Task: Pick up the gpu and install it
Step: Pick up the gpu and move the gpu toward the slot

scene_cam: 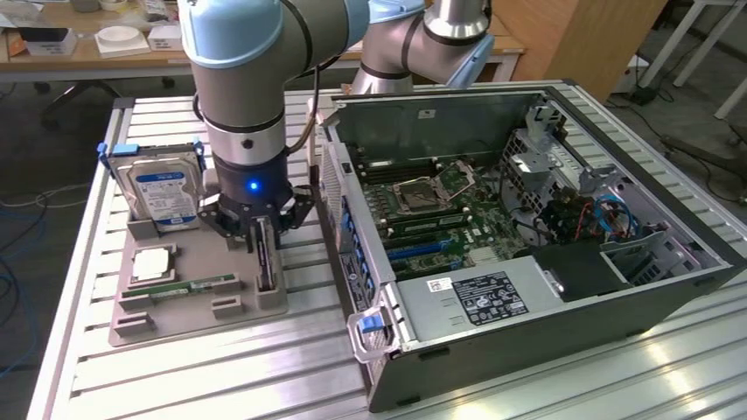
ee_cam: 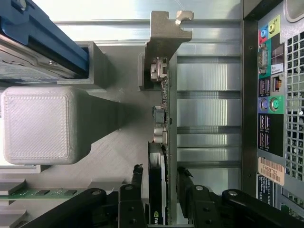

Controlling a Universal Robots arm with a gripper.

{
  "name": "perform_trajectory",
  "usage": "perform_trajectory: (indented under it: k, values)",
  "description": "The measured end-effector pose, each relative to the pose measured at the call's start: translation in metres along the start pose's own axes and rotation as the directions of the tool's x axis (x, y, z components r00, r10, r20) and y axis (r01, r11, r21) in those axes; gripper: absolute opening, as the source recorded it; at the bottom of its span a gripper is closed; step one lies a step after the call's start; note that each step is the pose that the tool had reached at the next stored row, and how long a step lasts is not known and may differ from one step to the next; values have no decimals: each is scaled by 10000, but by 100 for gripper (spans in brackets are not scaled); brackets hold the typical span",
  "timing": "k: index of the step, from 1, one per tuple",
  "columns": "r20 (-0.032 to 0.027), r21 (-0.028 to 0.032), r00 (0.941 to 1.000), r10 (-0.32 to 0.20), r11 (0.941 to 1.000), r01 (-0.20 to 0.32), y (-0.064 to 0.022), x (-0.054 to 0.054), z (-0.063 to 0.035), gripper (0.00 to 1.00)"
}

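1. The tool (ee_cam: 160,175) hangs straight down over a grey holder tray (scene_cam: 187,319) on the slatted metal counter (scene_cam: 233,376).
2. The tool is released: its two black fingers (ee_cam: 137,176) straddle the gpu (ee_cam: 157,194), one on each flat side, with a thin gap showing on both.
3. The gpu stands on edge in a slot at the tray's edge towards the exterior view's right, its silvery end bracket (ee_cam: 164,42) at the far end.
4. On the same tray, towards the exterior view's left, sit a hard drive (scene_cam: 164,192) standing upright, a square processor chip (scene_cam: 152,262) and a green memory stick (scene_cam: 192,286).
5. An open computer case (scene_cam: 526,262) lies just beside the tray, on the exterior view's right.
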State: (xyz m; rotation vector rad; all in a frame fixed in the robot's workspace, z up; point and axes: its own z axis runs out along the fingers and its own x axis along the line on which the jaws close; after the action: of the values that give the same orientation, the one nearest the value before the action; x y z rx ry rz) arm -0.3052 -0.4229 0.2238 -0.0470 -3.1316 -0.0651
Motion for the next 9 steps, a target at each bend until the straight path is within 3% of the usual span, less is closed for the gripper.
perform_trajectory:
  k: [1,5,6,9]
  values:
    - [0,1,10000,0,10000,0,0,0,0,42]
    - [0,0,10000,0,10000,0,0,0,0,40]
    - [0,0,10000,0,10000,0,0,0,0,33]
    - [0,0,10000,0,10000,0,0,0,0,33]
